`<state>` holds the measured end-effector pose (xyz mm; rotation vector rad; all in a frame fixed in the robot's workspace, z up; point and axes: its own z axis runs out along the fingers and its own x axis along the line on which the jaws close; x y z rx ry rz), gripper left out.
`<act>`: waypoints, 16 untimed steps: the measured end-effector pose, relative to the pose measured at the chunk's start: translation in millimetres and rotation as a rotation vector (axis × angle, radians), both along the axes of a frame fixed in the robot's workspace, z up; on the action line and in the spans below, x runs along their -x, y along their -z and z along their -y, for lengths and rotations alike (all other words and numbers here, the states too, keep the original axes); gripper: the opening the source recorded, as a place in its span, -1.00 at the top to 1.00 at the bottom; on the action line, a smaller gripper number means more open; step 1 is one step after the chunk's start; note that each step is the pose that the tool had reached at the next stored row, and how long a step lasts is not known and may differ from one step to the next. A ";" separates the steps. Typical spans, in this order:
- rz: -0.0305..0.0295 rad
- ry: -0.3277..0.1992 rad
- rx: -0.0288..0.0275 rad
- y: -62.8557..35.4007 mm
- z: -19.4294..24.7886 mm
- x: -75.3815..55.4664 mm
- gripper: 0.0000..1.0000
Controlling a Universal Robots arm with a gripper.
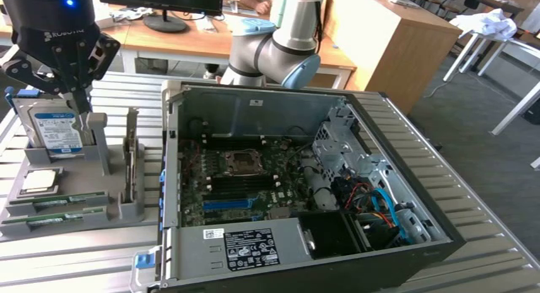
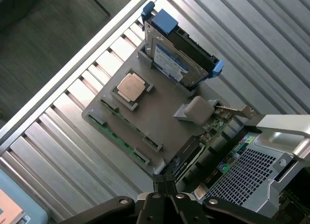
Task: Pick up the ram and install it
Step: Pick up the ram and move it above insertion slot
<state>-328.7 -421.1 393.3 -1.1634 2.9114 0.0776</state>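
You find the ram lying on its long edge in a slot of the grey holder, probably so it can be taken from above; your pincer hangs over the holder near the hard drive, fingers together, holding nothing; the open computer stands beside it on the slatted metal bench; office desks are behind.
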 end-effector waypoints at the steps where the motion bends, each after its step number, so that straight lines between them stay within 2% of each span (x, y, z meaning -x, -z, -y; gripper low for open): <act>1: 0.0000 -0.003 0.0000 0.0 0.0 0.0 0.80; 16: 0.0001 -0.059 0.0000 0.0 0.0 0.0 0.80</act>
